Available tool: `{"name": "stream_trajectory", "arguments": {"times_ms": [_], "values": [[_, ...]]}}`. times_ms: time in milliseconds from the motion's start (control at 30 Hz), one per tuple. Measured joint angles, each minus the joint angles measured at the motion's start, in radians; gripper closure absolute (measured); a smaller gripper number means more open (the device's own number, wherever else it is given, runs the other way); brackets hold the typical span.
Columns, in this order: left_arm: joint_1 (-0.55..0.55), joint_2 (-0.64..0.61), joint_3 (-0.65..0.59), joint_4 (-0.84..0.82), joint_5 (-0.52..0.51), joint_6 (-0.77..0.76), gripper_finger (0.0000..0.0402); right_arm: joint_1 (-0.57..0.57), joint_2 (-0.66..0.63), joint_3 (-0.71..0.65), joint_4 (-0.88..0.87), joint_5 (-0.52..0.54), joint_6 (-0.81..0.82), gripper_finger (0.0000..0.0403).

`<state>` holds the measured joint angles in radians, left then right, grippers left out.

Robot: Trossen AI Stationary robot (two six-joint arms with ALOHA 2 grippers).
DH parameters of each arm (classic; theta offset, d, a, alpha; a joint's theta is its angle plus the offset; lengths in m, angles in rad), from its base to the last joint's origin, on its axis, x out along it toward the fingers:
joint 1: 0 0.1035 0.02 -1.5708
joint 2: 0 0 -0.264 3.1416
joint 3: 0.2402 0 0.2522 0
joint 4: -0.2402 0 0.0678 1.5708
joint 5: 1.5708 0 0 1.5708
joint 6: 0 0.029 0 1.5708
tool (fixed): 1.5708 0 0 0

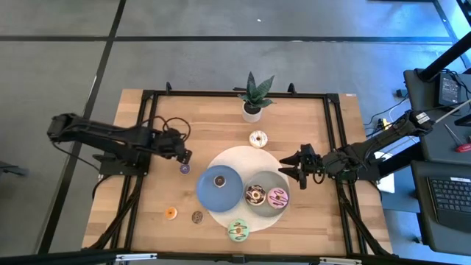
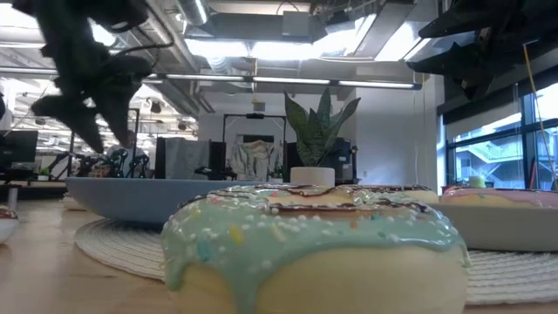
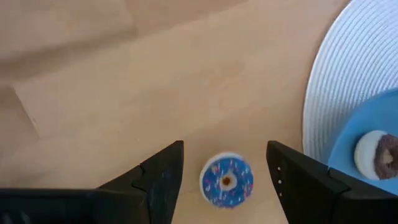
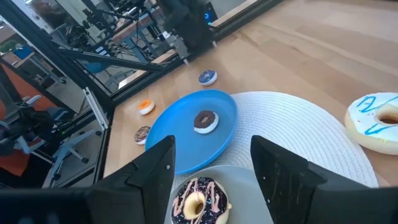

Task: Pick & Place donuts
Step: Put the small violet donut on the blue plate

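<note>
My left gripper [image 1: 187, 157] [image 3: 225, 147] is open and is moving well above the purple mini donut [image 1: 184, 168] [image 3: 227, 180], which lies flat on the table between the fingers. My right gripper [image 1: 284, 168] [image 4: 213, 142] is open above the grey plate's [image 1: 266, 210] far right rim. The grey plate holds the chocolate donut [image 1: 255, 195] [image 4: 198, 200] and the pink donut [image 1: 277, 197]. A brown mini donut [image 1: 219, 180] [image 4: 205, 121] lies on the blue plate [image 1: 213, 197]. The white donut [image 1: 257, 138], green donut [image 1: 238, 230] [image 2: 314, 244], orange mini donut [image 1: 171, 213] and dark mini donut [image 1: 197, 217] lie flat.
Both plates sit on a round white placemat [image 1: 239, 156]. A potted plant [image 1: 252, 103] stands near the table's far edge. Black frame rails [image 1: 147, 132] run along the left, right and far sides. Bare wood lies at the table's near left.
</note>
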<state>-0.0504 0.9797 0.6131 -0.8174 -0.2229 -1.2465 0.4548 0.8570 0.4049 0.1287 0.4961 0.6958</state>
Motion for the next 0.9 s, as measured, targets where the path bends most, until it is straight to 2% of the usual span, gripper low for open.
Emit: {"name": "stream_trajectory", "arguments": {"times_ms": [100,367,900], "values": [[-0.026,-0.027,-0.046,0.029,0.04,-0.055,0.018,0.0,0.0,0.0,0.0,0.0,-0.001,0.0192],[-0.118,-0.033,-0.098,0.064,0.044,-0.153,0.0181,0.0,0.0,0.0,0.0,0.0,0.002,0.0192],[-0.218,0.047,-0.1,0.063,0.003,-0.262,0.0207,0.0,0.0,0.0,0.0,0.0,0.003,0.0192]]}}
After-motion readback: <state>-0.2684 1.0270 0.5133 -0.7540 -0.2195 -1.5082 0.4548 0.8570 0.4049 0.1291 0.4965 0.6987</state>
